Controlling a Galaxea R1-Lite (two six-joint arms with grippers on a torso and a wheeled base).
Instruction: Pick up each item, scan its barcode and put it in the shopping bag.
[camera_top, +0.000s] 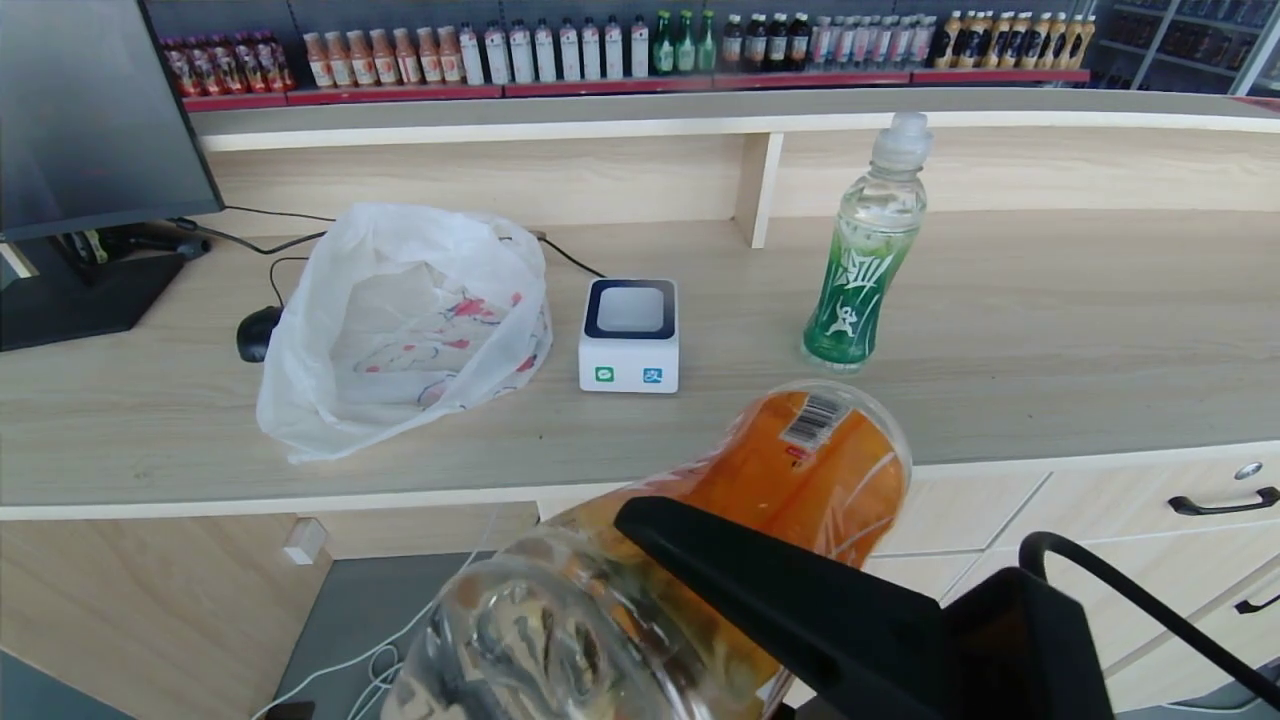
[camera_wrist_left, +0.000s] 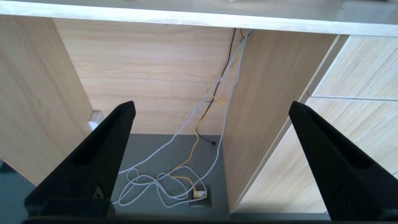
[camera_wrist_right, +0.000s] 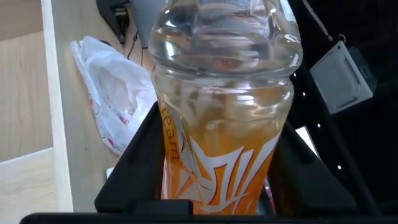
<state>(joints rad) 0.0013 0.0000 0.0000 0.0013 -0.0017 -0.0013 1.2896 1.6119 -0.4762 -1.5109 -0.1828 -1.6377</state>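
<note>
Head view: right gripper (camera_top: 650, 545) clamps orange drink bottle (camera_top: 790, 470), tilted, barcode up, short of scanner (camera_top: 630, 335).
Green bottle (camera_top: 865, 270) untouched on counter (camera_top: 1050, 330); shopping bag (camera_top: 400, 320) contents unclear.
Left wrist view: left gripper (camera_wrist_left: 211, 112) wide, empty.
Right wrist view: orange bottle clamped between fingers.

Monitor (camera_top: 90, 110) and mouse (camera_top: 258, 333) on counter (camera_top: 1050, 330); bottle shelf (camera_top: 600, 89) behind.

The right hand (camera_wrist_right: 221, 155) grips the orange bottle (camera_top: 800, 470), while the left hand (camera_wrist_left: 211, 112) hangs low with fingers (camera_wrist_left: 93, 168) spread.
</note>
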